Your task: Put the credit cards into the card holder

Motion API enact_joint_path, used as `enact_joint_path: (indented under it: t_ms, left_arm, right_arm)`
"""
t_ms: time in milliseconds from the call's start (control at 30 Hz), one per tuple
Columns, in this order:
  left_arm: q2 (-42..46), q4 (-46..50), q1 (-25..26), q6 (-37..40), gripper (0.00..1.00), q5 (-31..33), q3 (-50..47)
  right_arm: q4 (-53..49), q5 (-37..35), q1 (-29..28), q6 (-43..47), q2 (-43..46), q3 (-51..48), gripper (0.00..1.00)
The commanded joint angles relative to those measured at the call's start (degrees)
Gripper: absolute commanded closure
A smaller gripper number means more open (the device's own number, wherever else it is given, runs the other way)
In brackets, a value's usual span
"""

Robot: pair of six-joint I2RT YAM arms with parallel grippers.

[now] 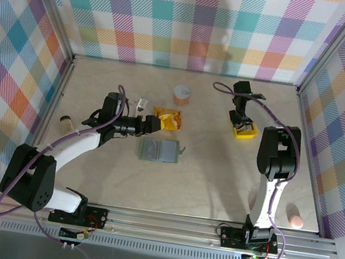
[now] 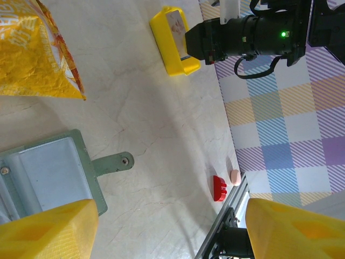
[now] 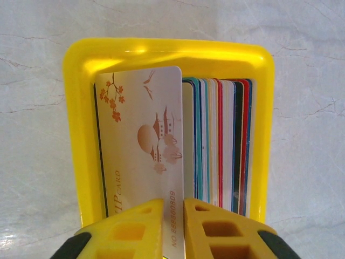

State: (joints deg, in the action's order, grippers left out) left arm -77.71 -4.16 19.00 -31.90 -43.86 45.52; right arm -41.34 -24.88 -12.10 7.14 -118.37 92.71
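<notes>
The sage-green card holder (image 1: 159,149) lies open on the table, its strap pointing right. In the left wrist view the card holder (image 2: 48,172) is at the lower left. My left gripper (image 1: 158,125) hovers just behind it, open, nothing between its yellow fingers (image 2: 48,229). The credit cards (image 3: 221,145) stand on edge in a yellow tray (image 3: 161,48) at the back right (image 1: 245,133). My right gripper (image 3: 173,216) points down into the tray, shut on the edge of a white credit card (image 3: 140,145) with an orange-brown print, at the left end of the stack.
A crinkly orange-yellow snack packet (image 1: 169,118) lies behind the card holder. An orange can (image 1: 182,93) stands further back. A beige cylinder (image 1: 65,120) is at the left wall. A pink piece (image 1: 296,221) and a red piece (image 2: 219,188) lie near the front right rail.
</notes>
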Motion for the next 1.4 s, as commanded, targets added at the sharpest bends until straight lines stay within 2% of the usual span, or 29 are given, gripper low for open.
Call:
enact_joint_path:
  t_ms: [0, 333, 600, 900, 1133, 1367]
  left_arm:
    - [-0.2, 1.0, 0.2, 1.1, 0.28, 0.0, 0.7]
    - [-0.3, 1.3, 0.2, 1.3, 0.28, 0.2, 0.7]
    - [0.1, 1.7, 0.2, 1.3, 0.28, 0.2, 0.9]
    - [0.1, 2.5, 0.2, 1.5, 0.28, 0.4, 1.6]
    - [-0.1, 3.5, 0.2, 2.3, 0.28, 0.7, 2.0]
    - [-0.3, 4.1, 0.2, 2.7, 0.28, 0.9, 2.2]
  right_arm:
    - [-0.5, -0.8, 0.2, 0.2, -0.4, 2.1, 0.80]
    - [-2.8, -0.1, 0.9, 0.9, -3.6, 3.7, 0.55]
    - [-3.2, -1.0, 2.0, 0.8, -5.0, 4.3, 0.49]
    - [-2.3, -2.1, 2.8, 1.2, -5.5, 4.6, 0.49]
    - [-0.8, -1.9, 2.8, 1.1, -4.7, 4.3, 0.64]
    - [-0.2, -1.6, 3.0, 1.1, -4.7, 4.9, 0.70]
